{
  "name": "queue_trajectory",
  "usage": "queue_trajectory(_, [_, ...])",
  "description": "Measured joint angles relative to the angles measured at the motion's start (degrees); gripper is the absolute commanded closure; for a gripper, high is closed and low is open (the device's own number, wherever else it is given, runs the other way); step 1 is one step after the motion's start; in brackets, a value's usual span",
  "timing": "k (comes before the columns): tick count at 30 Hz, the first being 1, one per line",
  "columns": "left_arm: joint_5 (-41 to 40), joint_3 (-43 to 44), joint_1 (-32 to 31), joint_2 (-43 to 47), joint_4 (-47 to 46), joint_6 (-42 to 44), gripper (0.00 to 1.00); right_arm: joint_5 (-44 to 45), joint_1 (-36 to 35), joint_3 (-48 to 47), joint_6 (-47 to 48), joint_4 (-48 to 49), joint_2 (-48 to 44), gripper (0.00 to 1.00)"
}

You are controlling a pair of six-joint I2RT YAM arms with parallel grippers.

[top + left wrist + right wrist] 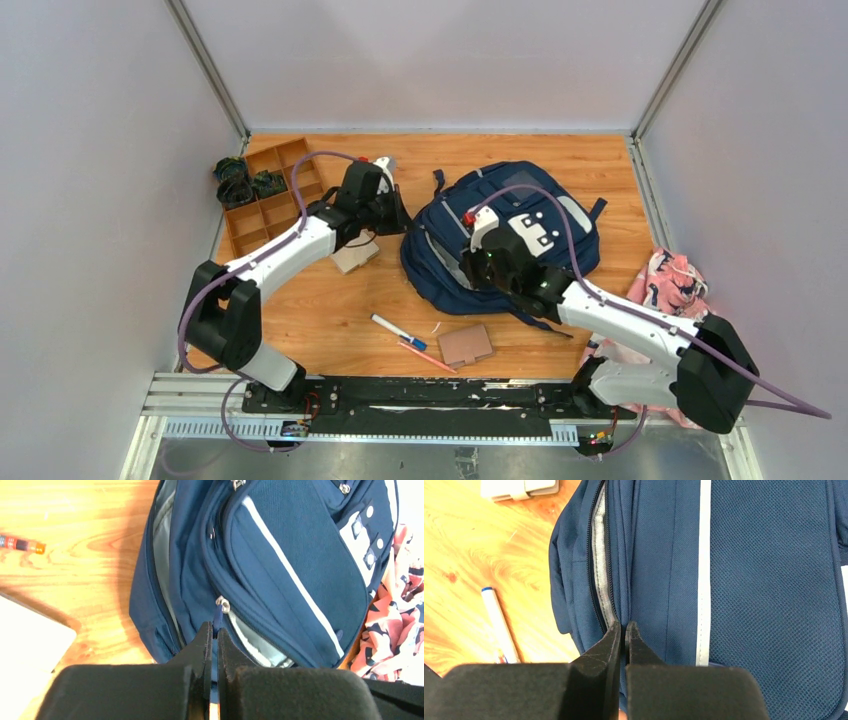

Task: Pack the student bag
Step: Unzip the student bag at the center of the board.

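1. The left gripper [212, 630] fills the bottom of its wrist view. Its two black fingers are pressed together on the blue zip pull [217, 616] of the backpack [300, 540], just below the metal slider.
2. The right gripper [622, 629] has its jaws drawn narrow, the tips almost touching. They sit against the backpack's navy cloth right beside an unzipped opening where grey lining [601, 570] shows. I cannot tell whether a fold of cloth is caught between them.
3. The backpack lies flat on the wooden table [330, 300], front panel up. The left gripper is at its left edge and the right gripper is over its near left part.
4. Left of the backpack, a pale flat box [355, 257] lies under the left arm. Further left is a wooden tray [265, 200] with compartments, with dark green items [240, 180] at its far corner.
5. On the near side of the backpack lie a white pen [398, 331] with a blue cap, a pink pencil [430, 357] and a brown card [466, 344].
6. Just to the right of the backpack is a bundle of pink patterned cloth [670, 285].
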State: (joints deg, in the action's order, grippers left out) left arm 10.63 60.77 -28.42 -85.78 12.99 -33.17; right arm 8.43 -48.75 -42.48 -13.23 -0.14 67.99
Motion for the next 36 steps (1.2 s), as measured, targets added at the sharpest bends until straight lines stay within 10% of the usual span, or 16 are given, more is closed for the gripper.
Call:
queue_trajectory(20, [18.47, 19.34, 1.75, -21.59, 1.31, 1.51, 1.00, -8.35, 0.83, 3.10, 6.88, -7.58, -14.53, 1.00])
queue_trajectory(36, [13.97, 27.32, 8.76, -28.92, -4.68, -1.86, 1.00, -8.70, 2.34, 2.78, 6.14, -11.91, -20.22, 1.00])
